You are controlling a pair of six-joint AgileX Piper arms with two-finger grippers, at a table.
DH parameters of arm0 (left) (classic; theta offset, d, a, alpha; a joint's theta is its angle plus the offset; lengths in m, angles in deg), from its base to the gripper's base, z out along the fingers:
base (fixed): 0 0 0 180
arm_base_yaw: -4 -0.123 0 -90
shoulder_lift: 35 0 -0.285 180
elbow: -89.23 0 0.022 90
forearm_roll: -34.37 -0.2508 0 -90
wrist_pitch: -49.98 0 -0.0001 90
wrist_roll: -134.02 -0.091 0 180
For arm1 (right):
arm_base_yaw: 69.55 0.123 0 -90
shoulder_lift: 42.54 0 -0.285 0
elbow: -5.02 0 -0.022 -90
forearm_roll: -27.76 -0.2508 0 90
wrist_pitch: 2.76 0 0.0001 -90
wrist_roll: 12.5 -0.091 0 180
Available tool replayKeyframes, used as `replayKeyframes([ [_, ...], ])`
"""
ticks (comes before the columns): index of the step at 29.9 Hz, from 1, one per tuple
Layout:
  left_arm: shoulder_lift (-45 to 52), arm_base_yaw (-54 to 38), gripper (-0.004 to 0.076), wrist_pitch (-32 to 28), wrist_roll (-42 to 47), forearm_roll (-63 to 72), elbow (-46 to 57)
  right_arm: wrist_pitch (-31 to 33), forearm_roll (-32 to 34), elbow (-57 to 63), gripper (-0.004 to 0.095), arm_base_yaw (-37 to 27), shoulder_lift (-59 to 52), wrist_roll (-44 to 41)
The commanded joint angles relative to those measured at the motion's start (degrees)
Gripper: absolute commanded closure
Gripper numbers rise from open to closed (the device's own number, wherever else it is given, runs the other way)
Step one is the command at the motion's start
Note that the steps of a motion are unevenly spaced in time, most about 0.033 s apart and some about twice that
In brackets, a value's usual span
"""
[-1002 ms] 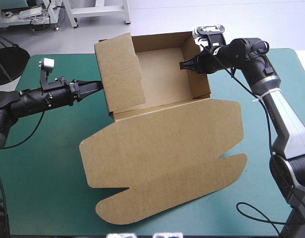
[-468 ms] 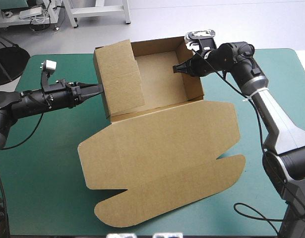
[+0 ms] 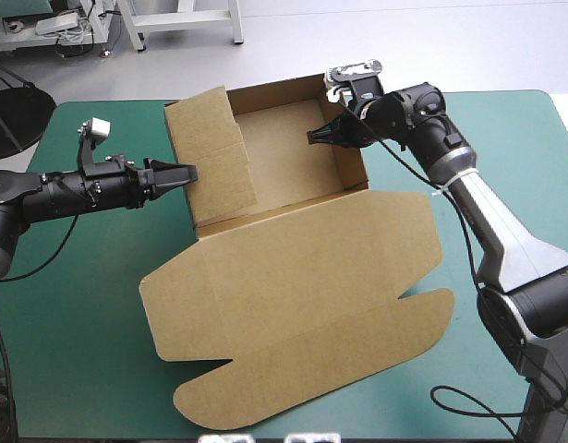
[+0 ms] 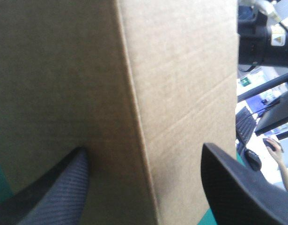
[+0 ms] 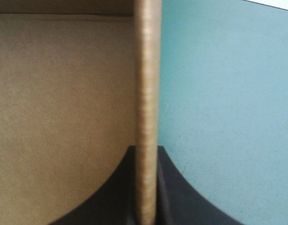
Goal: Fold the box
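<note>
Lengthwise box [image 3: 293,277] runs far-to-near; tray far, lid flat near.

Most of the box [image 4: 181,84] beyond the left wrist view's edges, surface blurred

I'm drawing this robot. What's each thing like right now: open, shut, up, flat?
box: open tray, walls up, lid flat
left gripper: fingers open, at the box's left wall
right gripper: fingers shut on the box's right wall
</note>
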Motion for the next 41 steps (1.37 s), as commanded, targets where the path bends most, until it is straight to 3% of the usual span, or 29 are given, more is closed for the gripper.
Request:
replayKeyframes([
  [1, 2.12, 0.30, 0.0234, -0.02, 1.13, 1.11, -1.54, -5.54, -0.88, -1.79, 0.0918, 2.39, -2.99, -1.99],
  [8, 2.12, 0.30, 0.0251, -4.31, 3.90, -7.22, -1.54, -8.50, -0.77, -1.79, 0.0918, 5.23, -2.90, -5.10],
  [18, 2.02, 0.30, 0.0282, -19.04, 6.78, -15.96, -1.54, -8.42, -1.31, -1.79, 0.0915, 9.36, -2.90, -6.19],
  [22, 2.02, 0.30, 0.0452, -22.17, 7.42, -19.99, -1.54, -5.73, -0.56, -1.79, 0.0915, 10.03, -2.90, -5.91],
  [26, 2.02, 0.30, 0.0719, -22.77, 7.58, -23.83, -1.54, -3.36, 1.04, -1.79, 0.0915, 10.03, -2.90, -5.59],
  [34, 2.02, 0.90, 0.0732, -21.04, 8.72, -25.98, -1.54, 2.43, 3.43, -1.79, 0.0917, 10.03, -2.90, -5.75],
  [41, 2.02, 10.43, 0.0733, -20.30, 21.18, -44.88, -6.60, 9.46, 6.08, -1.79, 0.0918, 10.03, -2.90, -8.14],
])
